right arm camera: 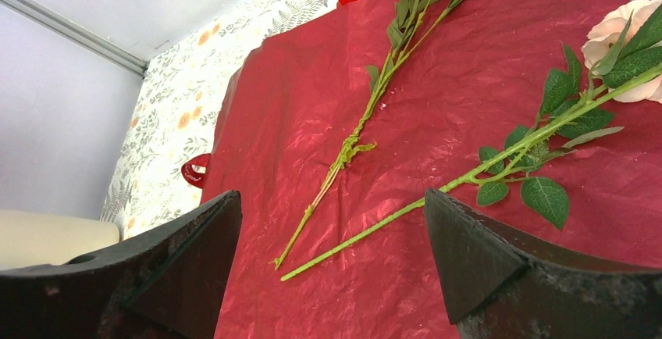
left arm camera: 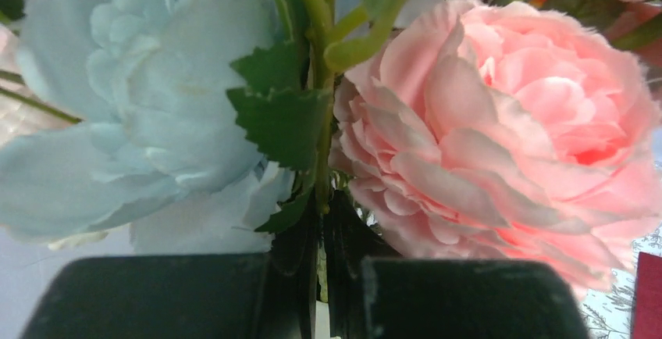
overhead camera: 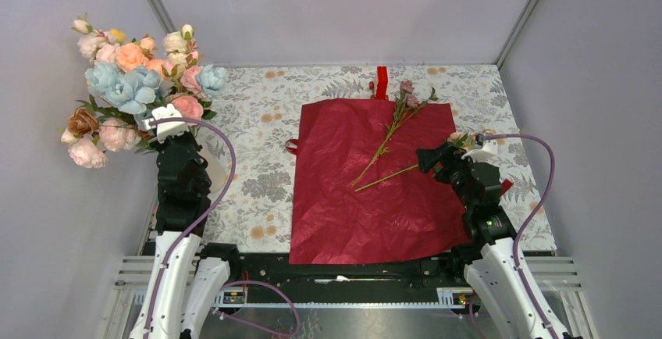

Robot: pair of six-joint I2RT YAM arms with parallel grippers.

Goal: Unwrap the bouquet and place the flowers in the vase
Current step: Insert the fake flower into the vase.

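Two stems: a mauve-bloomed stem [overhead camera: 388,132] and a peach rose stem [overhead camera: 390,175] are lying loose on the wrapping paper, with their cut ends close together and their blooms pointing toward the far right.
Wrapping paper [overhead camera: 351,214]: the dark red, crinkly sheet is lying opened flat on the floral worktop [overhead camera: 258,120].
Left fingers [left arm camera: 156,300]: they are clenching a green stem of the flower bunch [overhead camera: 129,89] standing in the vase at the far left; pale blue and pink blooms are filling the left wrist view.
Right fingers [right arm camera: 156,276]: they are hovering spread wide over the paper's right side, grasping nothing, with both loose stems showing between them.
Vase [right arm camera: 47,237]: a cream-white body is showing only partly, beyond the paper's left edge.
Ribbon loop [overhead camera: 291,147]: it is lying just beside the paper's left edge.
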